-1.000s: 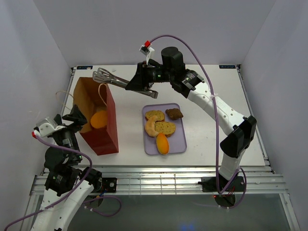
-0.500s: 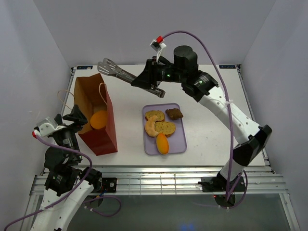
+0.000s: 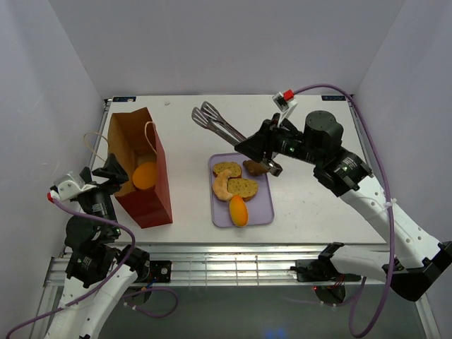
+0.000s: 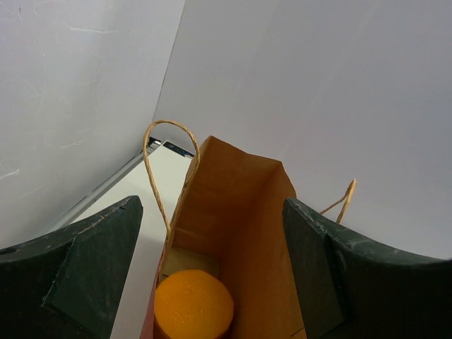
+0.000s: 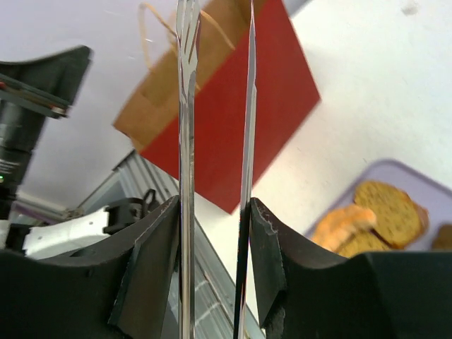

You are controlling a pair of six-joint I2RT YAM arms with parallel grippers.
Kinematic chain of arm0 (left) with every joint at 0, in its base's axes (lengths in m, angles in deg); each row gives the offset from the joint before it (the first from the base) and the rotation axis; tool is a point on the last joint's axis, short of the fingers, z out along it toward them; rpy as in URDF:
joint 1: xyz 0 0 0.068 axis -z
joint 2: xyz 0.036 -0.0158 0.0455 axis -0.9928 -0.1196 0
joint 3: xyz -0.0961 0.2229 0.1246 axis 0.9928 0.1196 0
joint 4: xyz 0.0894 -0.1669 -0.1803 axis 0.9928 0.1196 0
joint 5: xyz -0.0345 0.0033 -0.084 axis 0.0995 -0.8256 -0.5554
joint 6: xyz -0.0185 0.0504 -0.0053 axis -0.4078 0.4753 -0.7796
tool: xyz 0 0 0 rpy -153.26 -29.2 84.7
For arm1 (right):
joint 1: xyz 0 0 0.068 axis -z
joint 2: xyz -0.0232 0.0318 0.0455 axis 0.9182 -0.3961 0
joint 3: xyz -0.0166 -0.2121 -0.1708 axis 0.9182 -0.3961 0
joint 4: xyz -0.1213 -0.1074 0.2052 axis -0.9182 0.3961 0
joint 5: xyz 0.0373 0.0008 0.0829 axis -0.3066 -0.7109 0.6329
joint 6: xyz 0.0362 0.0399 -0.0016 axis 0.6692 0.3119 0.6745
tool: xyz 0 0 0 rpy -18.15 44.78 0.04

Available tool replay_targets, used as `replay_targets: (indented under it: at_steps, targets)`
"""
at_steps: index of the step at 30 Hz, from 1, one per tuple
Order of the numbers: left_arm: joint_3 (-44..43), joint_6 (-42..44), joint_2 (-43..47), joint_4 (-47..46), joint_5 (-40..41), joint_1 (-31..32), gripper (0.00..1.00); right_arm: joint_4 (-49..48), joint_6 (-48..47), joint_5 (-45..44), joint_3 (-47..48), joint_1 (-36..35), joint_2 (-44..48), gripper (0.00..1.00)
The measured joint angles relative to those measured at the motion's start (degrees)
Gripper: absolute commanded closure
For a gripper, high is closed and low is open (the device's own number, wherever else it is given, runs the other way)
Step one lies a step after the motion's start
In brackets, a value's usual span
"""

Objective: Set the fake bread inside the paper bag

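The right gripper point(image 3: 256, 146), clenched on the empty tongs point(image 3: 215, 121), had swung well away from the paper bag point(image 3: 152, 191), so fetching another bread point(image 3: 244, 187) piece looked next.

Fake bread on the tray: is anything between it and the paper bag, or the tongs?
Nothing visible. Only bare table separates the tray from the paper bag, whose top stands open; the right gripper's tongs hover beyond the fake bread, unobstructed.
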Motion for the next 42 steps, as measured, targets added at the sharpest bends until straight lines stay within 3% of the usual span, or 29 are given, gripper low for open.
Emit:
replay_targets:
  at_steps: [10,17,42]
  targets:
    - [0.00,0.00,-0.24,0.00,-0.09,0.00,0.07,4.48,0.15,-9.35,-19.34,4.94,14.58,0.51]
    - [0.00,0.00,-0.59,0.02,-0.50,0.00,0.07,10.16,-0.09,-14.60,-28.20,7.85,17.35,0.51]
    - [0.00,-0.02,-1.84,0.02,-1.44,0.00,0.08,15.34,-2.51,-17.90,-36.50,15.37,19.63,0.46]
